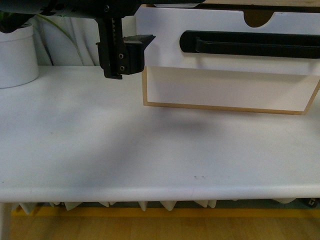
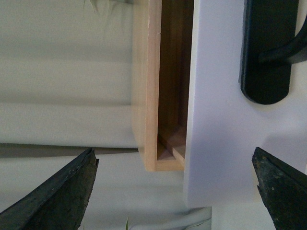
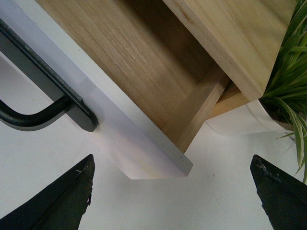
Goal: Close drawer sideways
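Note:
The drawer point(image 1: 165, 35) has a white front with a long black bar handle point(image 1: 250, 44) and a half-round notch point(image 1: 258, 19) in its top edge. It stands pulled out of the light-wood cabinet point(image 1: 225, 106). My left gripper point(image 1: 131, 50) is open at the front's left edge. In the left wrist view the white front point(image 2: 216, 124) lies between my fingers point(image 2: 57, 196), with a gap to the cabinet side point(image 2: 146, 86). My right gripper point(image 3: 172, 191) is open and empty under the drawer front's corner point(image 3: 144, 148), near the handle's end point(image 3: 43, 108). It is not in the front view.
A plain white drawer front point(image 1: 225, 90) sits below the handled one. A white pot point(image 1: 17, 55) stands at the table's back left. A green plant point(image 3: 288, 96) in a white pot point(image 3: 240, 122) stands beside the cabinet. The white table point(image 1: 150, 150) runs to its front edge.

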Controlling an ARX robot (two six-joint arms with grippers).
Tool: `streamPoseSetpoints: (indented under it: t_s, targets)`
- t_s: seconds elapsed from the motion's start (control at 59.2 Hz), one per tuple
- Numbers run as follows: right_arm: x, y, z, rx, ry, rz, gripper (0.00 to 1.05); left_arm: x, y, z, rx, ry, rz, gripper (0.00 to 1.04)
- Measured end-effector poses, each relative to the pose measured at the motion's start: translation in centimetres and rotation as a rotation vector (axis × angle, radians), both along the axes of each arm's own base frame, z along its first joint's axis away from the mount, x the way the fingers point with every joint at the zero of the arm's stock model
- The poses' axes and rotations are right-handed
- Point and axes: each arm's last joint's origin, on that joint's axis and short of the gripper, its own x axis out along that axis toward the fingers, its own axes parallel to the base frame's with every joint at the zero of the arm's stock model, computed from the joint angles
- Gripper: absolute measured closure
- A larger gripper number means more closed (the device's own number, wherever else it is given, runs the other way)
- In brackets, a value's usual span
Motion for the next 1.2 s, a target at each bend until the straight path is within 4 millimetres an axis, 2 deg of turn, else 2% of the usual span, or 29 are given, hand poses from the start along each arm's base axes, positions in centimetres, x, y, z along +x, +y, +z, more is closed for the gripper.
streamPoseSetpoints:
  t_s: [0.54, 0.912, 1.199]
  targets:
    - [2.9, -0.2, -0.4, -0.022, -0.012, -0.011, 0.09, 1.8, -1.3, 0.0, 0.005, 0.008, -0.015, 0.06]
    - [6.3, -0.4, -0.6, -0.052, -0.103, -0.051, 0.09, 5.6, -3.2, 0.5, -0.008, -0.033, -0.001, 0.06]
    - [7.4, -0.7, -0.7, -0.059, -0.147, -0.084, 0.09, 6.8, -4.1, 0.5, -0.015, -0.047, 0.016, 0.06]
